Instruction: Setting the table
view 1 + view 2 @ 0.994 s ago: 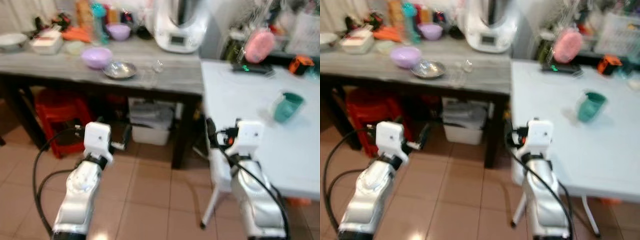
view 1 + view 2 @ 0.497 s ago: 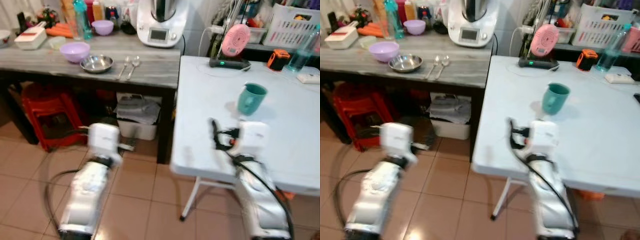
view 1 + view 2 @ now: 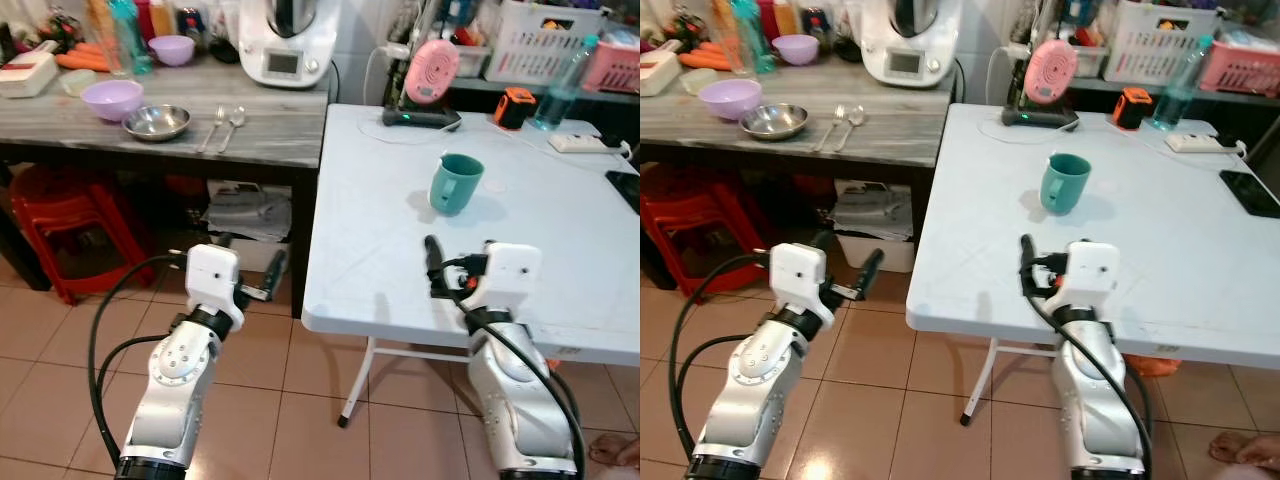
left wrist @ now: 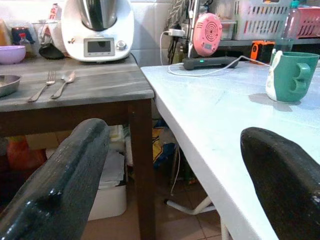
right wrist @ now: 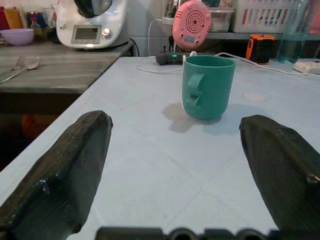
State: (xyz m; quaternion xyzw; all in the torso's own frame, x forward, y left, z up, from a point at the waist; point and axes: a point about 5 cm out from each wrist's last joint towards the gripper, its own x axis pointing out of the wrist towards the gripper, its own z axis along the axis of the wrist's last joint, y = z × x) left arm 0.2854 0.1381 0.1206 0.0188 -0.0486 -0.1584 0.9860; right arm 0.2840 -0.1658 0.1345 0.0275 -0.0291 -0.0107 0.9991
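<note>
Right wrist view: the right gripper (image 5: 175, 165) hovers low over the white table (image 3: 560, 260), fingers spread wide and empty, aimed at a green mug (image 5: 208, 87) standing upright further along the tabletop. The left gripper (image 3: 248, 275) hangs over the tiled floor (image 3: 60, 380) beside the table edge, fingers also wide apart, holding nothing. Beyond, a fork (image 3: 212, 127), spoon (image 3: 231, 125) and steel bowl (image 3: 157, 122) lie on the grey wooden counter (image 3: 270, 130).

Bright, even light, sharp throughout; soft shadow beside the green mug (image 3: 455, 183); near fingers (image 5: 65, 170) blurred.
</note>
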